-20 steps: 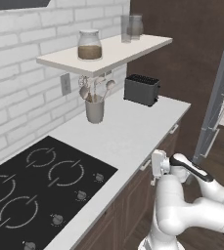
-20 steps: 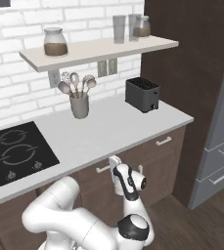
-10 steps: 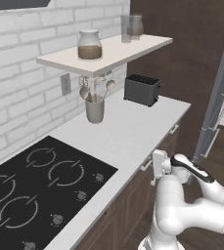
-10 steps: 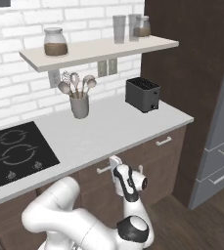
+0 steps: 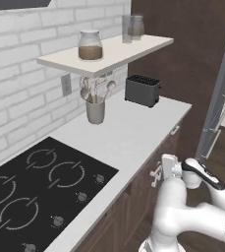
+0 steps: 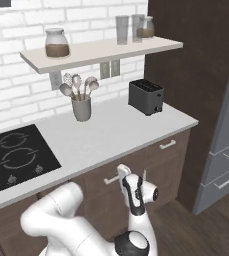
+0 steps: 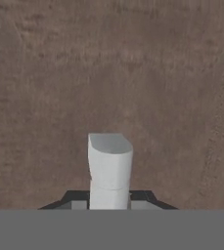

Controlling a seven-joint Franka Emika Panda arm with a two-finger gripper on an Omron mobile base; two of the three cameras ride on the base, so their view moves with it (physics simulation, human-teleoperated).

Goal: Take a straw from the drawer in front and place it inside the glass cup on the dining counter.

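One gripper (image 6: 120,176), at lower centre of the right base view, is clamped on the silver bar handle (image 7: 109,166) of the dark brown drawer (image 6: 98,177); the drawer front is slightly out from the cabinet face. One grey utensil holder (image 5: 95,109) and one black toaster (image 5: 142,90) stand on the white worktop (image 5: 128,133). One shelf (image 6: 101,50) at top carries two jars and two clear glasses (image 6: 128,28). One black hob (image 5: 30,184) shows four rings at lower left.

Matt dark brown wooden drawer (image 7: 108,73), smooth silver metal handle (image 7: 109,161), matt white worktop (image 5: 128,130), brick wall (image 5: 20,74)
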